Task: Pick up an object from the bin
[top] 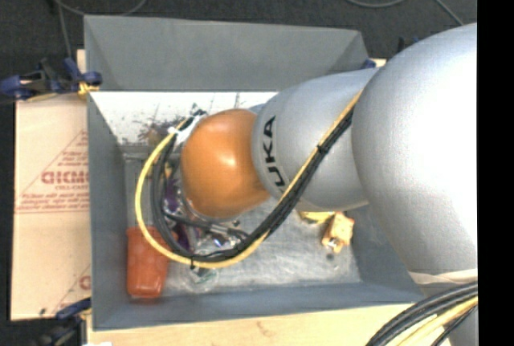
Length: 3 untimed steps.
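- Nearest you, a red-orange oblong block (145,266) lies on the grey metal bin's (225,55) floor, below-left of the orange dome cover (218,164), with its long axis running near to far.
- A small tan-yellow lump (337,230) lies right of the cover.
- The gripper is hidden beneath that cover; you cannot tell whether it is apart or together.
- Beyond the cover, the silver arm (321,144) reads "UKA".
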Available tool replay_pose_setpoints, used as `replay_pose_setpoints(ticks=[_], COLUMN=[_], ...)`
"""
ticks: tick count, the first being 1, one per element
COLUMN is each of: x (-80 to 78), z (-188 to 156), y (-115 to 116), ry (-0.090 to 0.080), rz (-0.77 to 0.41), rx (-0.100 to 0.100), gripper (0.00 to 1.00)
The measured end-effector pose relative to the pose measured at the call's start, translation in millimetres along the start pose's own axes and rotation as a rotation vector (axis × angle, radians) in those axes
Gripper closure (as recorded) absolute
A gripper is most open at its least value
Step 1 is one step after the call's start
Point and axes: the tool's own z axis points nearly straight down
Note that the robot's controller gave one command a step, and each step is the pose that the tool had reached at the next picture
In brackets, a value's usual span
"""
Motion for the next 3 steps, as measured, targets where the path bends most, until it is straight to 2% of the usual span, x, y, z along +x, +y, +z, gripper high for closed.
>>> replay_pose_setpoints(ticks=[1,3], x=[-1.0,-1.2], z=[-1.3,-1.5], y=[0.3,0.0], ry=[-0.006,-0.007], rz=[0.0,0.001], rx=[-0.001,-0.001], gripper=[1.0,1.0])
